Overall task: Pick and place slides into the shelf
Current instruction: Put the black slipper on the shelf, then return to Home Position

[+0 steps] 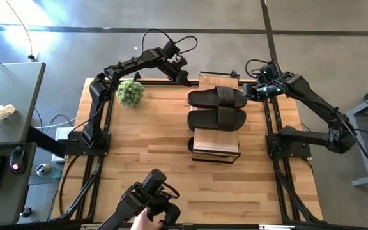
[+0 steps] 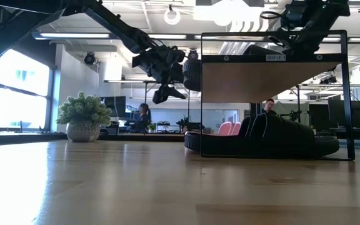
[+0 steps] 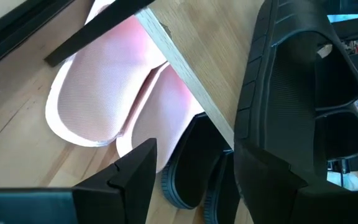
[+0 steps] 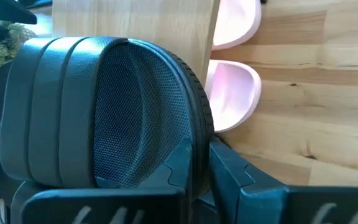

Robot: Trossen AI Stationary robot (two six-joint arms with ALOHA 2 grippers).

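The shelf [image 1: 216, 144] stands on the table's right half, with its light plank top on a black wire frame. Two black slides lie side by side across the top, the far one [image 1: 217, 98] and the near one [image 1: 217, 119]. The pink pair [image 3: 98, 93] and more black slides [image 2: 261, 140] sit on the table under the plank. My right gripper [image 1: 251, 91] is at the far slide's right end, almost shut. My left gripper [image 1: 185, 78] hovers open at the shelf's far left corner, one finger [image 3: 272, 180] beside a black slide [image 3: 303, 87]. My right gripper is almost shut at the rim of the far black slide's right end [image 4: 194, 146], without pinching it. It comes slanting down from the table's right, and the slide lies on the plank. My left gripper: I cannot tell whether its finger touches the slide beside it.
A potted plant [image 1: 131, 93] stands near the table's far left, beside the left arm. A person's hand [image 1: 147, 220] holds a dark device at the table's near edge. The table's near half is bare wood [image 1: 152, 160]. People sit in the room behind [image 2: 269, 106].
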